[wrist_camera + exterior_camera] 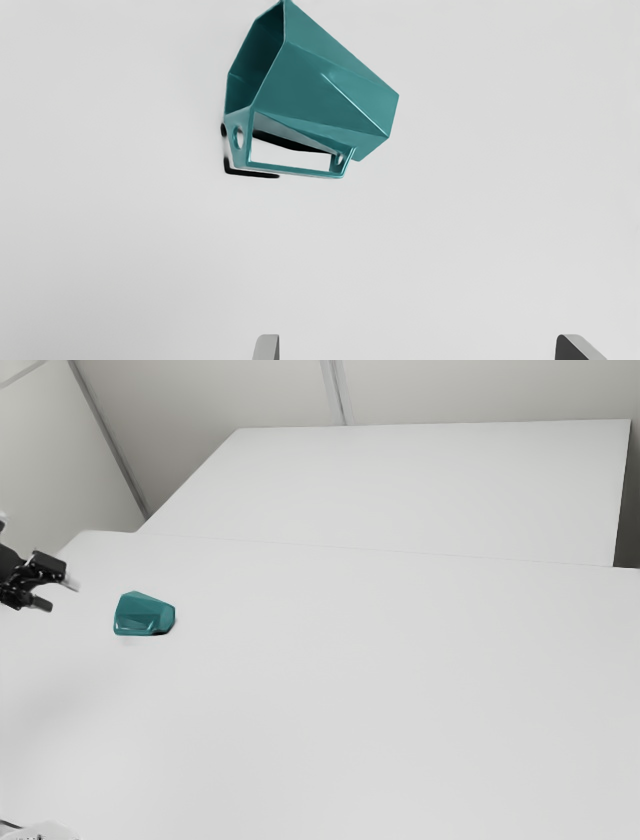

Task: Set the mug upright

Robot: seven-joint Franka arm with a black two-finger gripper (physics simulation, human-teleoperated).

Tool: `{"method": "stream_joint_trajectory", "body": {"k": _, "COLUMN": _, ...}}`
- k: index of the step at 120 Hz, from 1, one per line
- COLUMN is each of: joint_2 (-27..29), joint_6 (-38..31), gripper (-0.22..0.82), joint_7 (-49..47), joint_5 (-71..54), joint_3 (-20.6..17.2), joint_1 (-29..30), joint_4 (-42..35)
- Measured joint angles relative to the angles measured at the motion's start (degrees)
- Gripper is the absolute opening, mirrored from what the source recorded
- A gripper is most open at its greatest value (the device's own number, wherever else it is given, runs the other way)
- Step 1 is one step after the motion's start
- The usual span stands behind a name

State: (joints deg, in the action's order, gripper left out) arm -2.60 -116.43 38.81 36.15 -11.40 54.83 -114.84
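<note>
Claw: at the nine o'clock edge of the exterior view, the claw (62, 596) stands wide open, its two fingers (267, 348) far apart with nothing between them.
Mug: the teal, faceted mug (143, 615) lies on its side on the white bench (350, 710), apart from the claw. In the exterior view it sits between three and four o'clock from the claw.
Mug from the fingers: with twelve o'clock straight ahead of them in the wrist view, it is at about eleven.
Mouth: open and dark inside, turned toward ten o'clock on that same dial; the narrower base points toward four.
Handle: the angular, squared loop (295, 171) is at the mug's six o'clock side, facing the claw.
Shadow: black patches (250, 174) show beside and through the handle.
Behind: a pale, flat surface (430, 490) lies beyond the bench, toward one o'clock in the exterior view.
Near corner: part of a whitish object (42, 833), around eight o'clock in the exterior view.
</note>
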Motion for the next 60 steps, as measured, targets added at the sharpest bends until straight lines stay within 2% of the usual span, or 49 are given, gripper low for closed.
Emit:
{"method": "stream_joint_trajectory", "body": {"k": 11, "joint_2": -6.52, "joint_6": -1.59, "gripper": 0.60, "joint_7": 8.00, "joint_5": 5.21, "joint_3": -4.39, "joint_1": 5.35, "joint_4": 4.32}}
{"method": "stream_joint_trajectory", "body": {"k": 35, "joint_2": -21.40, "joint_6": -3.11, "gripper": 0.60, "joint_7": 22.63, "joint_5": 9.91, "joint_3": -9.14, "joint_1": 9.13, "joint_4": 14.06}}
{"method": "stream_joint_trajectory", "body": {"k": 60, "joint_2": -30.01, "joint_6": -2.21, "gripper": 0.60, "joint_7": 34.19, "joint_5": 10.79, "joint_3": -13.55, "joint_1": 11.54, "joint_4": 19.89}}
